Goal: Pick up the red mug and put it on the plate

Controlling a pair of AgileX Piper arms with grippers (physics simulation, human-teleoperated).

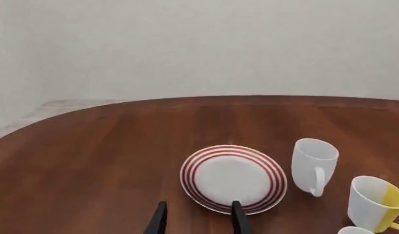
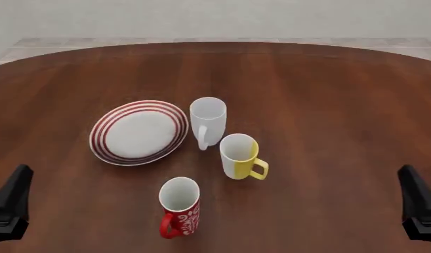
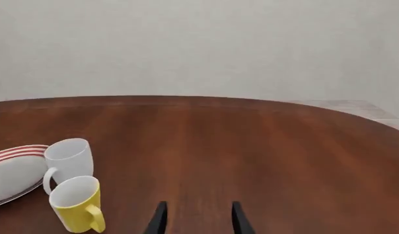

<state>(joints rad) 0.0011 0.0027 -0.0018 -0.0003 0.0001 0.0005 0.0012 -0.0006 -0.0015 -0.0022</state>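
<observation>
- Left gripper (image 1: pixel 198 219): jaws parted and empty, touching nothing, hovering over the tabletop (image 2: pixel 328 105); the plate (image 1: pixel 233 178) lies just ahead of them.
- Right gripper (image 3: pixel 198 219): jaws likewise apart, empty.
- The red mug (image 2: pixel 179 213) stands upright between both arms, apart from the plate.

- The red mug (image 2: pixel 180 207), white swirls, white inside, stands upright near the table's front edge, handle toward front-left.
- The plate (image 2: pixel 139 132), white with red rim rings, lies flat, behind and left of it.
</observation>
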